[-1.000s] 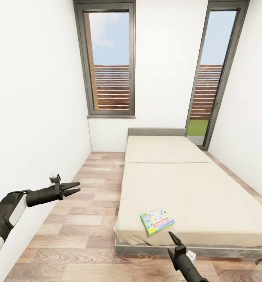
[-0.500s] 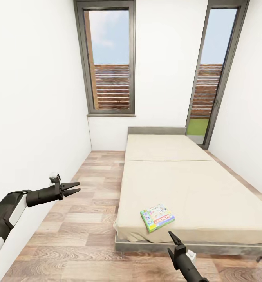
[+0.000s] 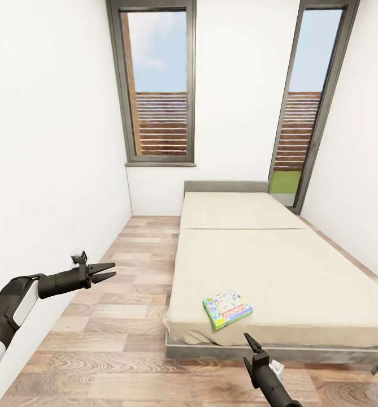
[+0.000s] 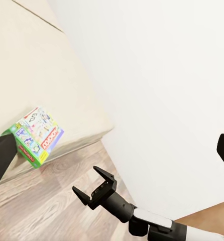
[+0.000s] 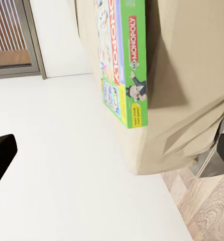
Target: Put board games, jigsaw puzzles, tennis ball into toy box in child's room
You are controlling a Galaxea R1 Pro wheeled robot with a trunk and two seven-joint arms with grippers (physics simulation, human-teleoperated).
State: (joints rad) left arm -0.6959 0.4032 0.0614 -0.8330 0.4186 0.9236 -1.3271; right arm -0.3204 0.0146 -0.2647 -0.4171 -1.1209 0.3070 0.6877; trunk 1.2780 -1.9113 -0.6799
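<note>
Facing the low beige bed point(image 3: 279, 271); green-edged flat board game box with white colourful cover point(image 3: 227, 309) lies near its foot-end corner, tilted. My left gripper point(image 3: 105, 273) hangs open over the wood-plank floor point(image 3: 115, 339), empty. Right gripper point(image 3: 248, 341) just below the bed edge, can't tell if it's open
</note>
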